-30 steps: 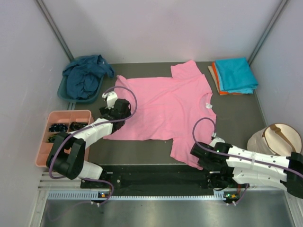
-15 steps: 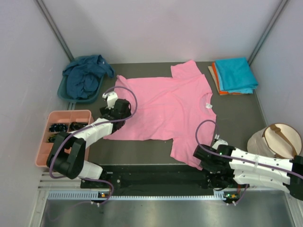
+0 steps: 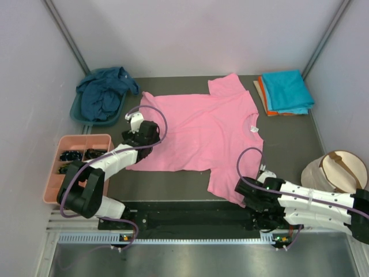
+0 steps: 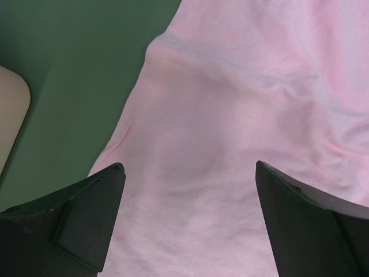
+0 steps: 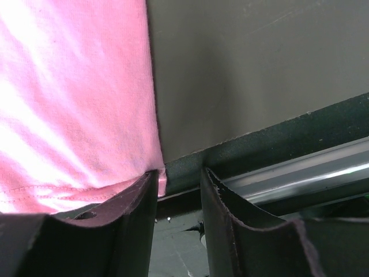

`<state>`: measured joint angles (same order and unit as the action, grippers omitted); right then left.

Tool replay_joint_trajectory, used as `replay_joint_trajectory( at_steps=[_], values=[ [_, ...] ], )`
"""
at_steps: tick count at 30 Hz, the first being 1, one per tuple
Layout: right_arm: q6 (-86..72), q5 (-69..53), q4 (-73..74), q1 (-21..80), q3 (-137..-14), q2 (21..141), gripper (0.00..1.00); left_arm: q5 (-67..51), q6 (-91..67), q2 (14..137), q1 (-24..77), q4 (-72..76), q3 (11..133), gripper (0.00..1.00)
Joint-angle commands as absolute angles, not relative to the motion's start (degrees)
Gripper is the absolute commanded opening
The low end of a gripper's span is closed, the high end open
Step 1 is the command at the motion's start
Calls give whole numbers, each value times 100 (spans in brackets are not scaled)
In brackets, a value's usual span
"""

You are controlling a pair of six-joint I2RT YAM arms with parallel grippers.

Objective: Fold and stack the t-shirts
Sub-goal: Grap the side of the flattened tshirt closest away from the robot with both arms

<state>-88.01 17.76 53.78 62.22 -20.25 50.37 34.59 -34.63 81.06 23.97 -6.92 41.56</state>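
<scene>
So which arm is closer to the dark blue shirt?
Left. The left gripper is close, just right of the dark blue shirt; the right gripper is far right, at the pink shirt's near corner.

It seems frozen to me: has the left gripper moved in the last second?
No. The left gripper stays put over the shirt's edge, same gap from the tray.

Shirt (image 4: 230, 133): pink, wrinkled, its edge running diagonally.
Table (image 4: 69, 63): dark, left of shirt.
Tray (image 4: 8, 124): pale corner, farther left of shirt.
Gripper (image 4: 188, 167): fingers wide apart over shirt.
</scene>
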Motion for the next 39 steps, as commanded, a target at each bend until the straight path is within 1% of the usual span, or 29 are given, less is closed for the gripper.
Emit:
replay_joint_trajectory(
  at_steps=[1, 6, 12, 16, 23, 27, 30, 39],
  values=[
    [-8667, 1767, 4791, 6311, -1749, 5036, 36, 3437, -3533, 8112, 2373, -527, 4228, 99],
    [-8262, 1565, 4088, 6311, -1407, 4607, 36, 3393, -3533, 8156, 2373, -510, 4228, 99],
    [-8262, 1608, 4403, 6319, -1222, 3562, 36, 3393, -3533, 8147, 2382, -510, 4228, 99],
    [-8306, 1670, 4701, 6311, -1187, 3200, 37, 3375, -3542, 8174, 2382, -510, 4245, 99],
    [-8218, 1793, 5105, 6319, -1660, 3436, 37, 3322, -3577, 8244, 2382, -527, 4271, 99],
    [-8104, 1776, 5098, 6319, -1872, 3805, 36, 3313, -3577, 8253, 2382, -519, 4271, 99],
    [-8042, 1732, 5089, 6319, -1995, 3850, 36, 3322, -3577, 8253, 2382, -519, 4254, 99],
    [-8138, 1644, 4878, 6311, -1732, 3762, 37, 3314, -3577, 8297, 2382, -492, 4254, 99]
  ],
)
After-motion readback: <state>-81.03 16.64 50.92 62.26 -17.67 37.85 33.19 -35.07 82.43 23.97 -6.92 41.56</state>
